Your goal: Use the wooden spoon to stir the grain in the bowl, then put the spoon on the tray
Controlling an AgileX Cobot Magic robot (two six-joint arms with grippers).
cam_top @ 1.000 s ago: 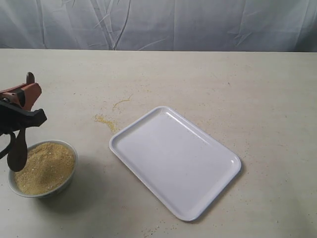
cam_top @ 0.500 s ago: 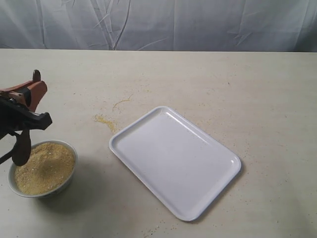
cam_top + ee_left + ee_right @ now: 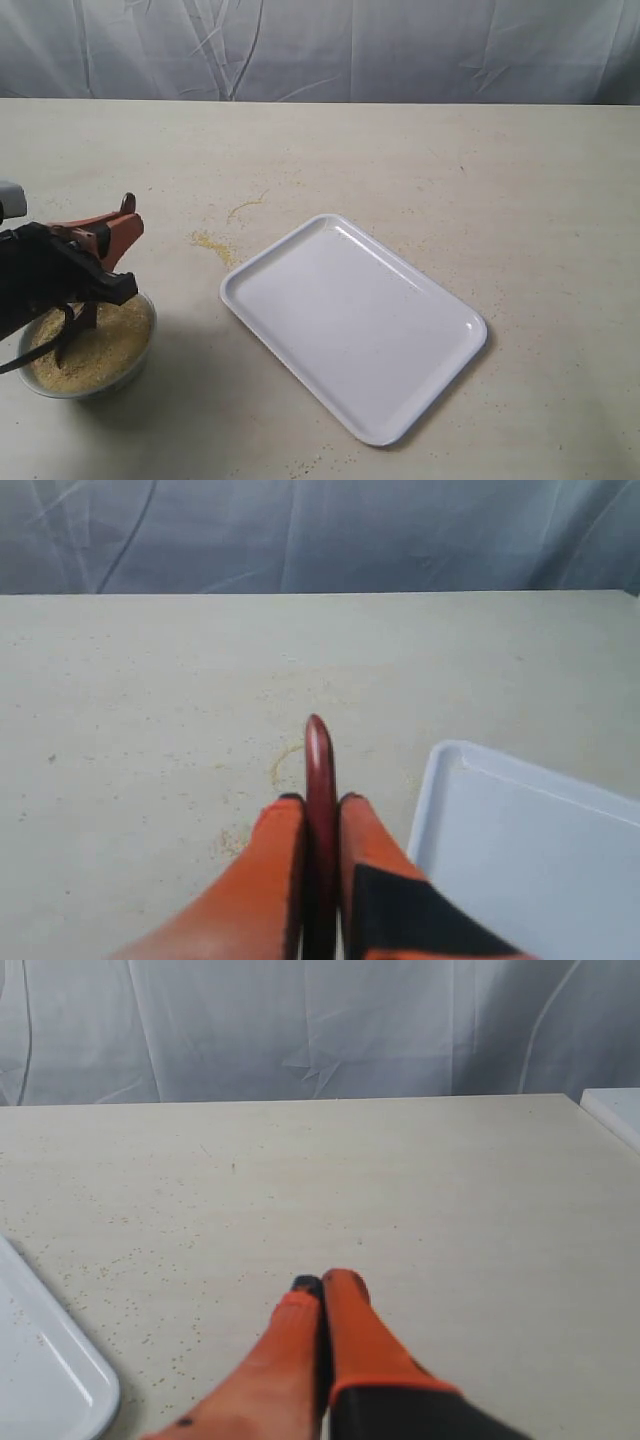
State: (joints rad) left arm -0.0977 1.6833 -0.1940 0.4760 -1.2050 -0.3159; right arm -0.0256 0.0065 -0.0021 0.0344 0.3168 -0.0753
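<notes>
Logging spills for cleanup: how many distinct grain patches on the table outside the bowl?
2. A small grain patch off the tray's far-left edge, and a thin curved streak just beyond it. Loose specks lie scattered too; the left arm may hide more.

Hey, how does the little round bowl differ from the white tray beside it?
The small round silver-grey bowl is deep and full of pale yellow grain, with the dark wooden spoon dipped in; the large rectangular white plastic tray is flat, low-rimmed and holds no spoon. Both sit on the table.
</notes>
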